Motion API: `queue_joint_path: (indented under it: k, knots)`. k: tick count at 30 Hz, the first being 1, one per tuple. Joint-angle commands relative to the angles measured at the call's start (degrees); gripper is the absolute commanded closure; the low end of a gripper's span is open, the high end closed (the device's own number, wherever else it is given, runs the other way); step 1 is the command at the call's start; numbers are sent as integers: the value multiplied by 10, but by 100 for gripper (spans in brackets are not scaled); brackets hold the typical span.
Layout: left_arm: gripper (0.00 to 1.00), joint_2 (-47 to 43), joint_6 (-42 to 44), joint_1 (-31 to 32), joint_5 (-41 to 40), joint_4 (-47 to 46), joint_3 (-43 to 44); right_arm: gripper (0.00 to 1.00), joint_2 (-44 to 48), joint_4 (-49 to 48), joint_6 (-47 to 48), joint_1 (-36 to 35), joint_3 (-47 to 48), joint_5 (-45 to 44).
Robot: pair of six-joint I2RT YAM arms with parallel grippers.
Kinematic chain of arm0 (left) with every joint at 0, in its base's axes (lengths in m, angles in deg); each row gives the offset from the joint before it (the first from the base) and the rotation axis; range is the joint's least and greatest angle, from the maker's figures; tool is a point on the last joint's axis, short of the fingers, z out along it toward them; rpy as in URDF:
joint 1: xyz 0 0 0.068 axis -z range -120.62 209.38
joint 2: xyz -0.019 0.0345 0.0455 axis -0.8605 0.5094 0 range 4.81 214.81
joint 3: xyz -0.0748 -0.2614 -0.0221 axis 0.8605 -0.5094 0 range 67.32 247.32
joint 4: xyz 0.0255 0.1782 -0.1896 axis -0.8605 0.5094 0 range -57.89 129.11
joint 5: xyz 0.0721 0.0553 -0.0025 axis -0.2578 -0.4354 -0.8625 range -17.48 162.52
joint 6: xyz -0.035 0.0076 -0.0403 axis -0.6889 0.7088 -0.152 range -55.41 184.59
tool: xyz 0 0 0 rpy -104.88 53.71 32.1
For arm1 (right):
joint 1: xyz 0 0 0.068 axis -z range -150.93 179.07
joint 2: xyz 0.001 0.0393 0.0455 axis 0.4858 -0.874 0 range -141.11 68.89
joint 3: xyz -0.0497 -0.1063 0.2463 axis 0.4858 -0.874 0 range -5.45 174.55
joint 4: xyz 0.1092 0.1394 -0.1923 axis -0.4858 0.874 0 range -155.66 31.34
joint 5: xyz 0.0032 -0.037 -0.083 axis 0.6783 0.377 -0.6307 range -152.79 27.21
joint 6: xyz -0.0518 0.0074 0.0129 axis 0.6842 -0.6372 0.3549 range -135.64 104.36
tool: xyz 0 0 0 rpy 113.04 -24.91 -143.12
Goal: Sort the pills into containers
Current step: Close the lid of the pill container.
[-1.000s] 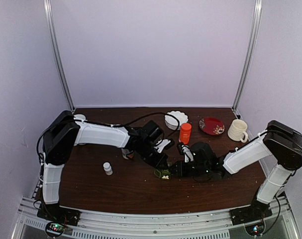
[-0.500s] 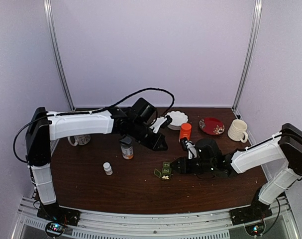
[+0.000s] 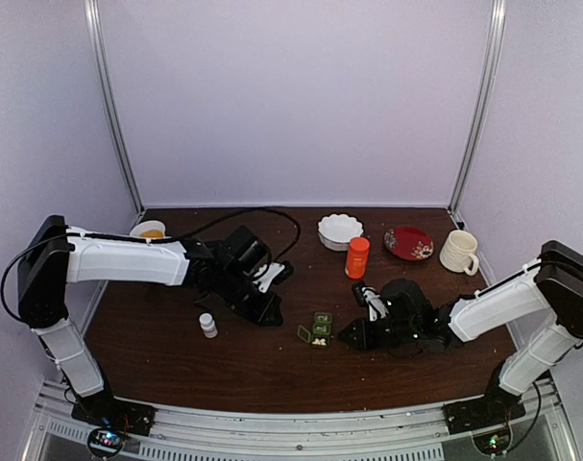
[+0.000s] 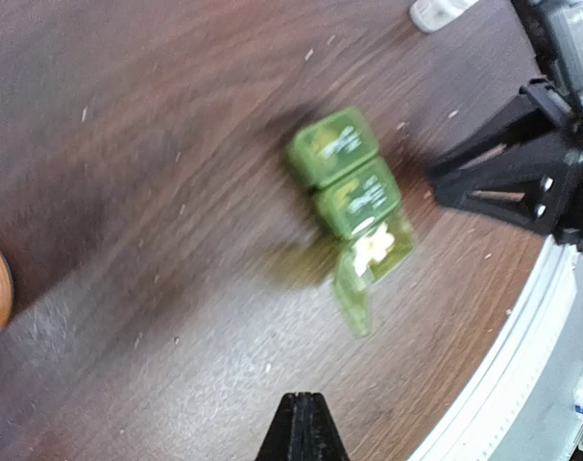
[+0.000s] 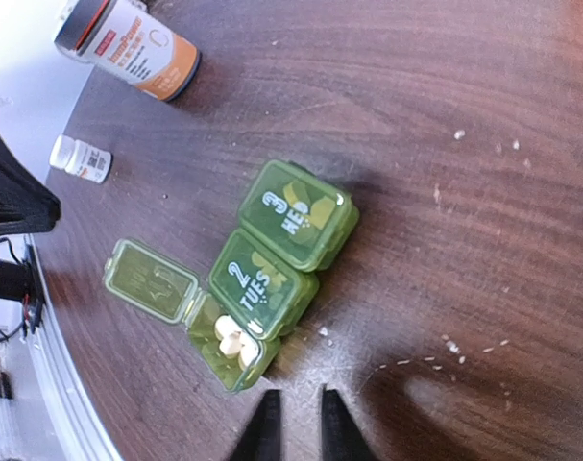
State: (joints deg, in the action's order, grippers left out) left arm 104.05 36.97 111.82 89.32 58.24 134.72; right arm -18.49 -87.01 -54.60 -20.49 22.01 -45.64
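The green pill box (image 5: 272,259) lies on the brown table, a short strip of containers. The cells marked 3 WED (image 5: 298,213) and 2 TUES (image 5: 262,283) have their lids down. The end cell has its lid (image 5: 149,279) flipped open and holds a few whitish pills (image 5: 230,338). My right gripper (image 5: 299,427) hovers just to the right of the box, open by a narrow gap and holding nothing. From above, the box (image 3: 322,325) sits between my right gripper (image 3: 346,336) and my left gripper (image 3: 270,315). The left gripper (image 4: 301,423) is shut and empty, well short of the box (image 4: 353,187).
A grey-capped labelled bottle (image 5: 128,48) and a small white bottle (image 3: 207,325) stand left of the box. At the back are an orange bottle (image 3: 357,256), a white bowl (image 3: 340,230), a red plate (image 3: 408,242) and a mug (image 3: 458,252). White crumbs (image 5: 322,331) dot the table.
My left arm lifted away from the box towards the back, then swung down and to the left. My right gripper drew back slightly from the box.
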Motion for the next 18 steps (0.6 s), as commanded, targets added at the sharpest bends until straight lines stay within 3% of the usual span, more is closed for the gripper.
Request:
queue_joint_path:
  k: [1,2,18]
  knots:
    - [99,-4,-19,-3,-6,-53,-23,95,-24,-28,-4,-8,-4,12]
    - [99,-1,-20,-3,-5,-60,-28,100,-31,-32,-6,-9,-2,13]
    - [100,77,-31,16,55,-122,-8,100,-80,-47,-14,-12,27,15]
